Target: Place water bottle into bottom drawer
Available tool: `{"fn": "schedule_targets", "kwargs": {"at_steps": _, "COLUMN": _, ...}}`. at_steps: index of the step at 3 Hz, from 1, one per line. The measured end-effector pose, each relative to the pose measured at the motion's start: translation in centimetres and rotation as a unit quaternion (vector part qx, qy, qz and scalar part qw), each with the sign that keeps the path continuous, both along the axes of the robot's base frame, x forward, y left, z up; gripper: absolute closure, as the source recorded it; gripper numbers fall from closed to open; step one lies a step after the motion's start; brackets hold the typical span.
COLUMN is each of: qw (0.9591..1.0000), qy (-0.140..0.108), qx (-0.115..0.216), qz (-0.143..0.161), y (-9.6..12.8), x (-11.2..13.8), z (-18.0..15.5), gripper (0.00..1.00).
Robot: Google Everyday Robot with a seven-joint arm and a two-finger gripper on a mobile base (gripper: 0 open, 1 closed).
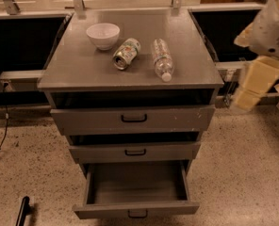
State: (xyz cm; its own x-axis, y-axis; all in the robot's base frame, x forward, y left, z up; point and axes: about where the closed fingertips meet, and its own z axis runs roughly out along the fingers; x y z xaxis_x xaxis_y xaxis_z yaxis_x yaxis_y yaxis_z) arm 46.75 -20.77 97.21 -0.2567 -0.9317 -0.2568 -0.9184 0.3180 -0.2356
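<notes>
Bowl (pixel 103 35), white and upright, is the leftmost thing I see on the grey worktop (pixel 78 72), at its far left. Just right of it a green-and-white can (pixel 126 53) lies on its side. Below these, nearest to me, the bottom drawer (pixel 135 209) stands pulled well out, and the two drawers above it are only slightly ajar. Right of the can and apart from it, the water bottle (pixel 162 59) lies flat on the worktop, white cap pointing near. Far right, off the cabinet's edge, the cream gripper (pixel 252 86) hangs in the air, touching nothing. I cannot tell whether it is released or clenched.
</notes>
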Motion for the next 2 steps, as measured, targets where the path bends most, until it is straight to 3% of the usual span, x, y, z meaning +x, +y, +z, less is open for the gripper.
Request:
{"fn": "schedule_targets", "kwargs": {"at_steps": 1, "qw": 0.9995, "qy": 0.004, "qx": 0.023, "qz": -0.02, "y": 1.7, "x": 5.5, "z": -0.4, "gripper": 0.0}}
{"fn": "schedule_targets", "kwargs": {"at_steps": 2, "qw": 0.9981, "qy": -0.008, "qx": 0.044, "qz": -0.041, "y": 3.8, "x": 11.5, "z": 0.3, "gripper": 0.0}}
